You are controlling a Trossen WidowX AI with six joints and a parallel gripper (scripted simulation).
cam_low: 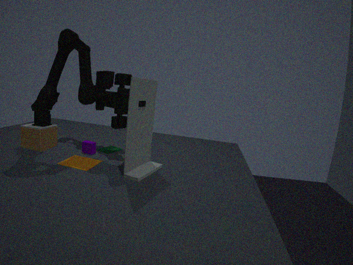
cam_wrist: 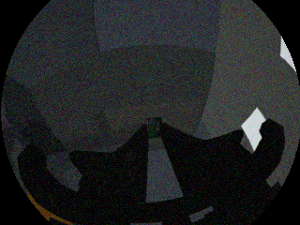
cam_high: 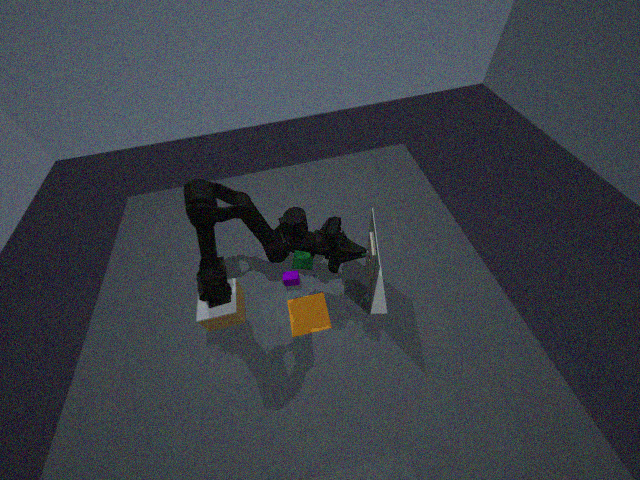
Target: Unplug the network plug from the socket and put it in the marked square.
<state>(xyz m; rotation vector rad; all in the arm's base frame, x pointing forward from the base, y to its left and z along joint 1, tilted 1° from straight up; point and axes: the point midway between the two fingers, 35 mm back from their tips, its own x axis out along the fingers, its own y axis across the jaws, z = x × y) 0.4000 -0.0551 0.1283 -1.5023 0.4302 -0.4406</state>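
The upright panel (cam_high: 379, 299) (cam_low: 139, 128) is pale and stands on a foot; a small dark square opening (cam_low: 142, 104) shows in its back. My gripper (cam_high: 364, 253) (cam_wrist: 153, 127) is right at the panel's near face, level, with its fingertips close together. A dark green plug (cam_wrist: 153, 131) shows between the fingertips in the wrist view, at the socket, and the fingers look shut on it. Its top tab is too dark and small to make out. In the exterior view the panel hides the fingertips and plug. The orange marked square (cam_high: 309, 314) (cam_low: 79, 163) lies flat on the table.
A purple block (cam_high: 291, 278) (cam_low: 88, 147) and a green object (cam_high: 302, 260) (cam_low: 110, 149) rest on the table below the arm, behind the square as seen from the top view. The arm's base stands on an orange-sided box (cam_high: 237, 304) (cam_low: 39, 138).
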